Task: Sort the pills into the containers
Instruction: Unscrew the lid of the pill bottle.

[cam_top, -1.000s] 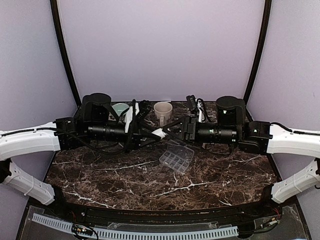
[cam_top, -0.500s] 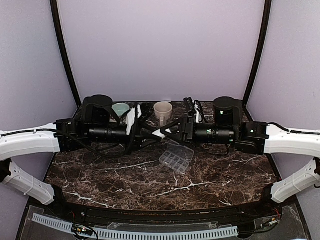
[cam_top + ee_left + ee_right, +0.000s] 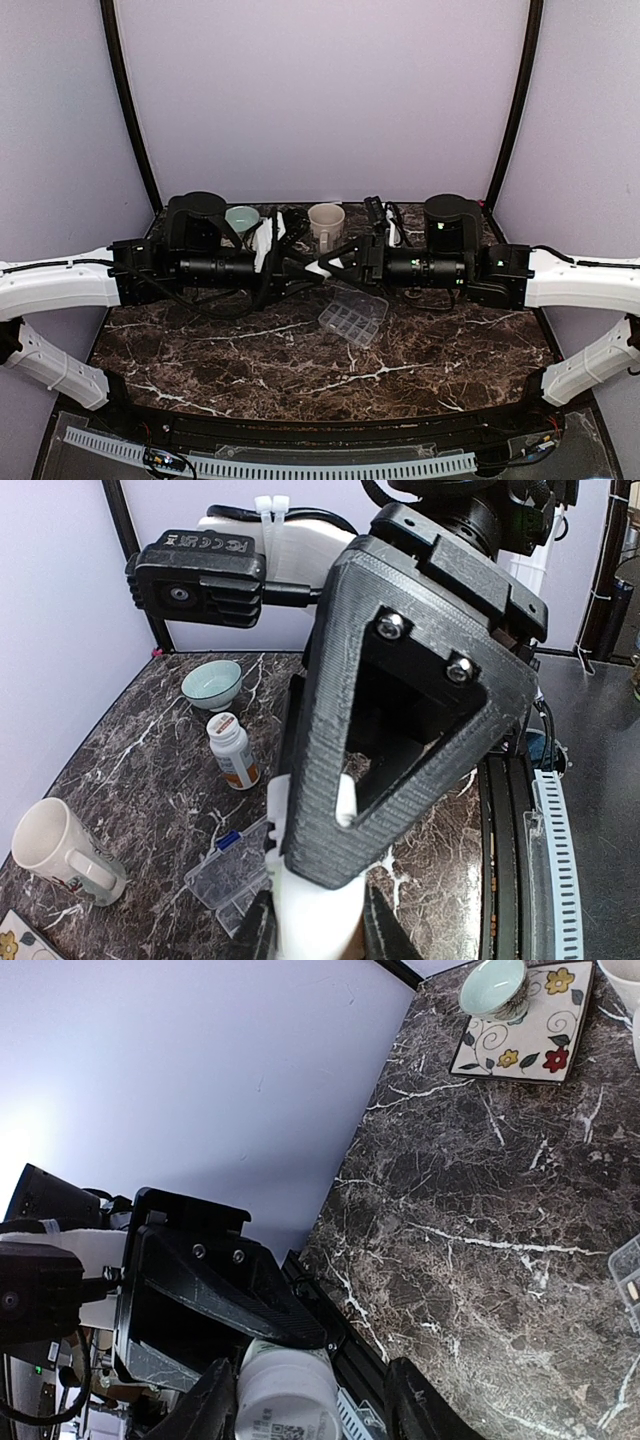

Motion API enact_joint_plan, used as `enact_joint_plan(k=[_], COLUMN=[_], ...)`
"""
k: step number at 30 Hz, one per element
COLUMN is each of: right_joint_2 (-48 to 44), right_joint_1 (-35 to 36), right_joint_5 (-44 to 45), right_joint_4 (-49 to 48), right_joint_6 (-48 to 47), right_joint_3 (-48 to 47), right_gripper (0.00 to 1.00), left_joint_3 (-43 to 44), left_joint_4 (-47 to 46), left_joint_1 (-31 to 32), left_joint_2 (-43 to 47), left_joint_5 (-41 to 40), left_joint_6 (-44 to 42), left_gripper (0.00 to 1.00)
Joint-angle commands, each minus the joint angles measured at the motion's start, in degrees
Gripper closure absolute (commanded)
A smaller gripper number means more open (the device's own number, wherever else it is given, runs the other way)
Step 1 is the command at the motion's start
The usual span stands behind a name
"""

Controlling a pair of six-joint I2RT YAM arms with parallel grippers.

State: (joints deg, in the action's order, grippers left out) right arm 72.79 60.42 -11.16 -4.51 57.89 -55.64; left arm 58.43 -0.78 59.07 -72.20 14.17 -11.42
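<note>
Top external is showing me the tray (image 3: 352, 314) lying flat on the table (image 3: 200, 350), just on the near side of the mug (image 3: 326, 222). I'm judging it light, thin and slippery on the marble, so I'm planning to pinch a long side wall rather than the hinged lid. Above it, also near of the mug, my left gripper (image 3: 315, 935) is clamping a white bottle (image 3: 285, 1392). The right gripper (image 3: 310, 1400) is straddling the bottle's other end, with a gap showing beside one finger (image 3: 405, 1400).

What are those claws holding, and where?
The left gripper clamps a white bottle by one end, in mid-air; the right gripper straddles its other end, apparently not yet clamped.
</note>
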Motion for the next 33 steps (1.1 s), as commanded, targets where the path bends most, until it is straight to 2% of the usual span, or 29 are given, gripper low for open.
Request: enact_joint_plan(k=[1, 14, 29, 33], right_joint_2=[0.25, -0.40, -1.95, -1.78], right_joint_1=[0.05, 0.05, 0.05, 0.11], right_joint_5=[-0.32, 0.47, 3.21, 2.91], right_joint_4=[-1.63, -0.58, 3.40, 3.61], right_joint_6=[0.78, 0.70, -1.15, -1.11], right_joint_3=[-0.74, -1.29, -3.07, -3.25], right_gripper=[0.50, 0.53, 0.51, 0.54], left_joint_3=[-0.58, -0.92, -1.47, -1.52], left_joint_4=[-1.69, -1.36, -0.37, -0.46], left_joint_1=[0.59, 0.78, 1.05, 1.05], left_joint_2=[1.50, 1.36, 1.21, 1.02], left_joint_5=[-0.11, -0.94, -2.12, -2.68], left_joint_6=[-0.73, -1.06, -1.32, -1.41], left_gripper=[1.00, 1.00, 1.00, 1.00])
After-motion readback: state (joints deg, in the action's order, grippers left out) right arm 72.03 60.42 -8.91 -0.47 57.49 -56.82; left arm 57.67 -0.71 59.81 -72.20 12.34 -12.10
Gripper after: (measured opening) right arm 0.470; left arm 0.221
